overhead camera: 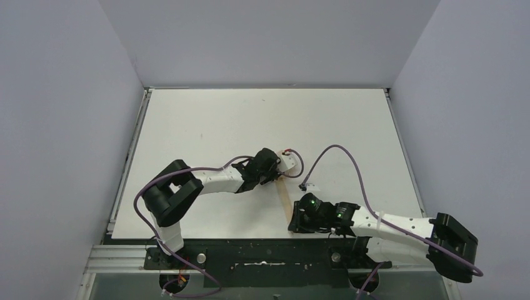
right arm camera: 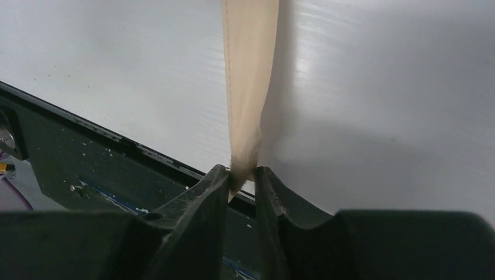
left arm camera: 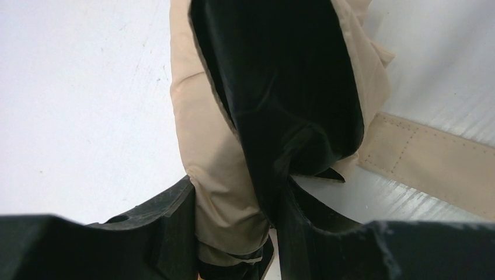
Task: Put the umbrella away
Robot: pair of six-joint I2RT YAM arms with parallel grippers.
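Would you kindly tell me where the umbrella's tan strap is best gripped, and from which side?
At its free end, from the table's near edge: the strap is a thin flat band stretched away from the umbrella, so jaws close on its flat faces.

I am seeing the umbrella (left arm camera: 201,146) lying on the table (overhead camera: 206,119), near its middle, with the fingers of the left gripper (left arm camera: 239,227) standing on both sides of it. Its strap (right arm camera: 248,87) is running from there toward the near edge, where its end is sitting between the fingers of the right gripper (right arm camera: 241,178).
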